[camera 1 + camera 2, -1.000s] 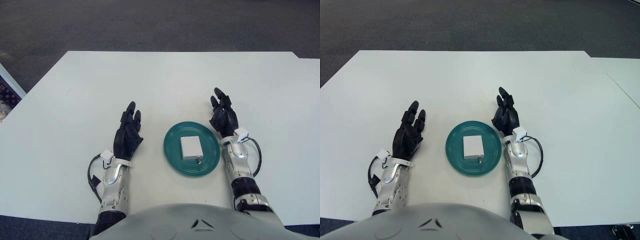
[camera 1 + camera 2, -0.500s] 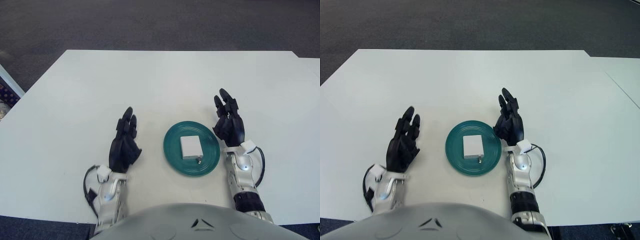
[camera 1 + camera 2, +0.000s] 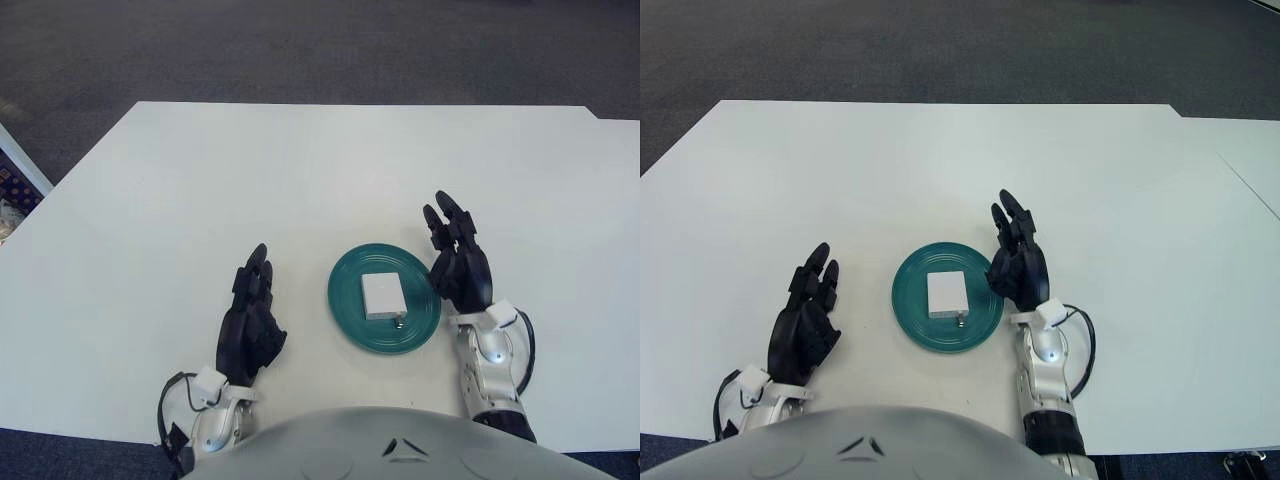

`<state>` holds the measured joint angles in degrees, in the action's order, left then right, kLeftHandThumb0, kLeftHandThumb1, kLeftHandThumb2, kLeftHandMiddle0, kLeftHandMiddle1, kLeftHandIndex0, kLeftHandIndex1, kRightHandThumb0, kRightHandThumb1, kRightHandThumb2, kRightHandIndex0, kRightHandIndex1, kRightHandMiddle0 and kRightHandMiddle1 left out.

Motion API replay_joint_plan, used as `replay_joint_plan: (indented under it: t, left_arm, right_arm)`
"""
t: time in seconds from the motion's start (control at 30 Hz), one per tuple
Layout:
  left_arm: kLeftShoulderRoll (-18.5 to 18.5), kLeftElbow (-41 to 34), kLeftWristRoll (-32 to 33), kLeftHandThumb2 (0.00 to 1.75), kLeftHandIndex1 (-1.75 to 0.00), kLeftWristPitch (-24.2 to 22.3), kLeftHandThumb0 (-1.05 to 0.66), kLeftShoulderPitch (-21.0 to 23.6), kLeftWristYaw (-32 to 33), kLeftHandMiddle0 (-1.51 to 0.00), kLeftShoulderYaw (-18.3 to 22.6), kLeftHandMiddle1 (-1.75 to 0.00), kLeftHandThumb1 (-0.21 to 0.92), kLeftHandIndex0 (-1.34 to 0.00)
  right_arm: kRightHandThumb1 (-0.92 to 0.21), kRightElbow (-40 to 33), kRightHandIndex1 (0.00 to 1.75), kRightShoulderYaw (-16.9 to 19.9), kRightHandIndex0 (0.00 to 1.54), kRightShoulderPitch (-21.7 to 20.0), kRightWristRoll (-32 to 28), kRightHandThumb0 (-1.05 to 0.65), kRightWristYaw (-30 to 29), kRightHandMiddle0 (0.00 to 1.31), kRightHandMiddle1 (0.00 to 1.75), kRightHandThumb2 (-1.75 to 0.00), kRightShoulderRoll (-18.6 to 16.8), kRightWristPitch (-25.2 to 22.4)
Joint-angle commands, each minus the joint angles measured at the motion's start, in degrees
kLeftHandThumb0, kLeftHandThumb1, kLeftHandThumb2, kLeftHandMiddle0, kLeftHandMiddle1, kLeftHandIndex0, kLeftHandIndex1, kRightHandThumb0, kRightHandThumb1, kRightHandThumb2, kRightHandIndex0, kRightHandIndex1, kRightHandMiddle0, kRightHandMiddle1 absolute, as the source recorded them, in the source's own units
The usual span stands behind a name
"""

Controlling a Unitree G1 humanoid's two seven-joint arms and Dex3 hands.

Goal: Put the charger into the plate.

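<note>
L hand [image 3: 250, 330] near table [image 3: 300, 170] edge, left of plate [image 3: 345, 312], fingers straight, holding nothing. R hand [image 3: 460, 270] just right of plate, fingers extended, also empty. Charger [image 3: 381, 294] lies flat in plate centre, prongs toward robot.

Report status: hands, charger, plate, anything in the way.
Left hand open, left of plate. Right hand open, beside plate's right rim. Charger lies flat inside green plate. Nothing blocking.
</note>
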<state>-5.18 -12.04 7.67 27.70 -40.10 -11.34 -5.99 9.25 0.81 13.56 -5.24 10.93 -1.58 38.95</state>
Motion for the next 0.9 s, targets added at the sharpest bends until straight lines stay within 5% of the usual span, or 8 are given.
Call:
replay_joint_plan:
  t: [0.0,0.4,0.63,0.87]
  left_arm:
    - [1.39,-3.50,1.37,1.02,-0.48,-0.68,-1.03,-4.33,-0.03,-0.19,-0.39,-0.02,0.92,0.00]
    - [3.63,-10.50,-0.73,1.00,-0.45,-5.00,-1.05,-10.05,1.61,-0.17,0.09,0.00,0.92,0.00]
    - [4.33,-10.63,-4.06,1.05,-0.36,-5.08,-1.04,-10.53,1.58,-0.11,-0.48,0.00,0.92,0.00]
    - [5.55,-11.51,-7.26,1.12,-0.29,-7.77,-1.05,-6.82,1.08,-0.07,-1.05,0.00,0.92,0.00]
  right_arm:
    - [-0.92,1.48,0.00,-0.36,0.10,5.40,-0.57,-0.94,-0.35,0.00,0.28,-0.93,-0.53,-1.16]
    - [-0.92,3.22,0.00,-1.25,0.05,12.99,2.73,-0.91,-1.79,0.00,0.26,-0.96,-1.00,7.40]
    - [-0.92,-6.53,0.00,-5.18,0.02,20.43,2.17,-0.87,-2.49,0.00,0.22,-0.98,-1.47,-1.59]
    - [-0.92,-7.98,0.00,-5.03,0.01,18.31,4.31,-0.87,-4.78,0.00,0.17,-0.99,-1.24,-5.68]
